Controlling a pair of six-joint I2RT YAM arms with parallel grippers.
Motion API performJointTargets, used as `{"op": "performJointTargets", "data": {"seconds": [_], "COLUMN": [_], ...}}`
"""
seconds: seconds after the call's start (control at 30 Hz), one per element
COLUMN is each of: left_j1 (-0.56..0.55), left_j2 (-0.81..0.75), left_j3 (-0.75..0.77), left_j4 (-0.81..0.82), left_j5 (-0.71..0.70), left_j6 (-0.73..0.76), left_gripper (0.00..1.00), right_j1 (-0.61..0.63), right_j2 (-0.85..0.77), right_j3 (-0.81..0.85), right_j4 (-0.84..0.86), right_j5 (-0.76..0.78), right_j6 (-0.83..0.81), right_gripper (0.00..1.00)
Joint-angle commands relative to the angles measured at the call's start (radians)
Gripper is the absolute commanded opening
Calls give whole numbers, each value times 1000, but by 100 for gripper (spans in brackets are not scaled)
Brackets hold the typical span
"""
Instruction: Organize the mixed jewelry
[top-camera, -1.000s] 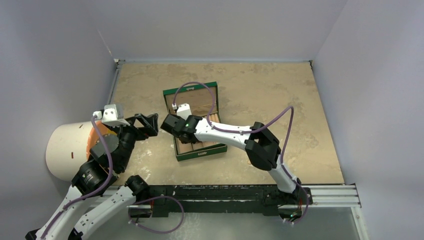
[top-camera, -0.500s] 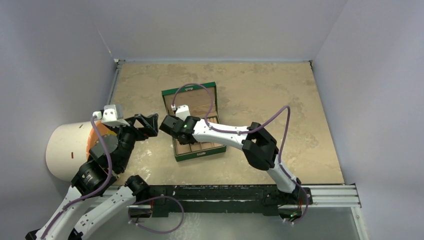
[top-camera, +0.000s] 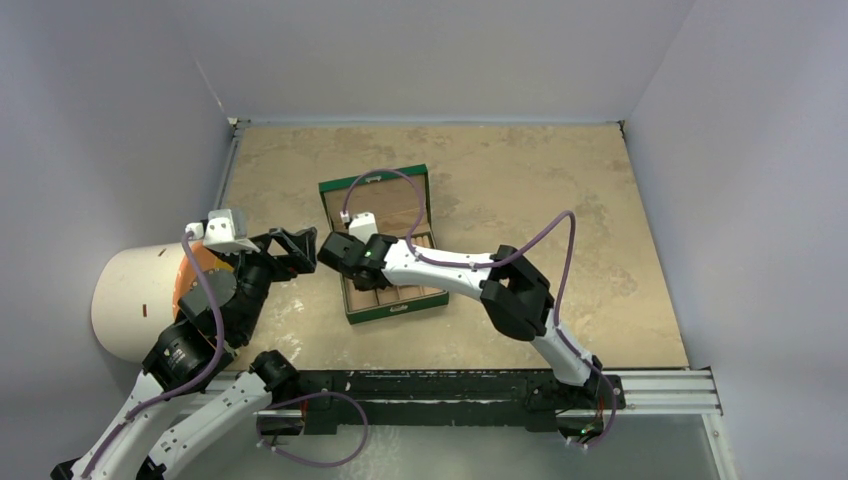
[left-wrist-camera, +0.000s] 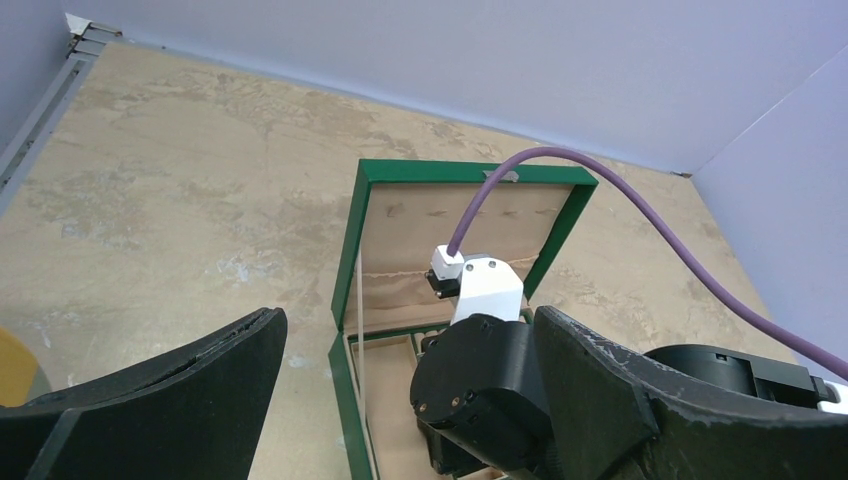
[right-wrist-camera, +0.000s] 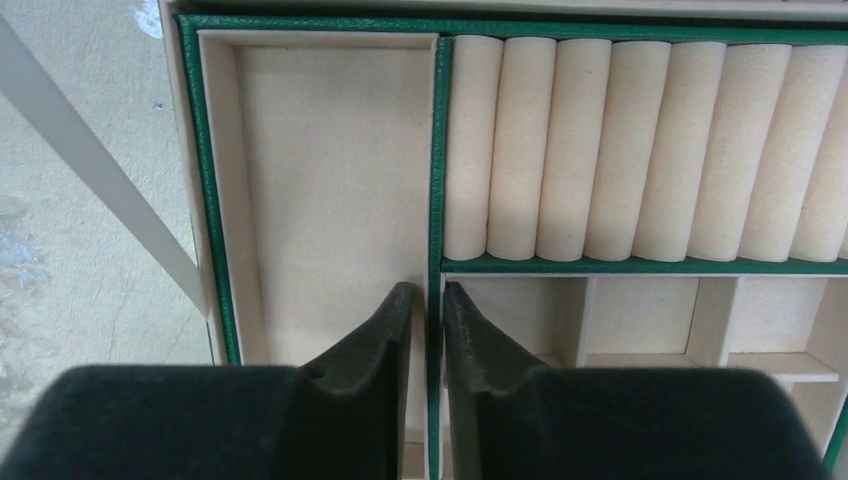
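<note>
No jewelry piece shows in any view. The green box (top-camera: 392, 311) with tan compartments lies open at the table's middle left, its lid (top-camera: 375, 197) laid back. My right gripper (top-camera: 337, 250) reaches into the box's left end. In the right wrist view its jaws (right-wrist-camera: 427, 290) are opening around the green divider wall (right-wrist-camera: 436, 150) between the long empty tray (right-wrist-camera: 320, 180) and the ring rolls (right-wrist-camera: 640, 150). My left gripper (top-camera: 300, 246) is open and empty, held above the table just left of the box; the box also shows in the left wrist view (left-wrist-camera: 470, 171).
A large white cylinder (top-camera: 128, 298) with an orange part stands at the table's left edge beside my left arm. The right arm's purple cable (top-camera: 400, 185) loops over the box lid. Walls close the table at the back and both sides.
The right gripper has dragged the green box a little to the left, toward my left gripper. The left arm has not moved.
</note>
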Motion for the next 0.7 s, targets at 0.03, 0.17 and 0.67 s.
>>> {"op": "performJointTargets", "data": {"seconds": [0.03, 0.17, 0.67], "left_j1": [11, 12, 18], "left_j2": [10, 18, 86], "left_j3": [3, 3, 3], "left_j4": [36, 36, 33], "left_j5": [5, 6, 0], "left_j6": [-6, -6, 4], "left_gripper": [94, 94, 94], "right_j1": [13, 12, 8], "right_j2": [-57, -110, -521], "right_j3": [-1, -21, -388], "right_j4": [-9, -11, 31], "right_j5": [-3, 14, 122], "right_j6": [30, 25, -93], "right_gripper": [25, 31, 37]}}
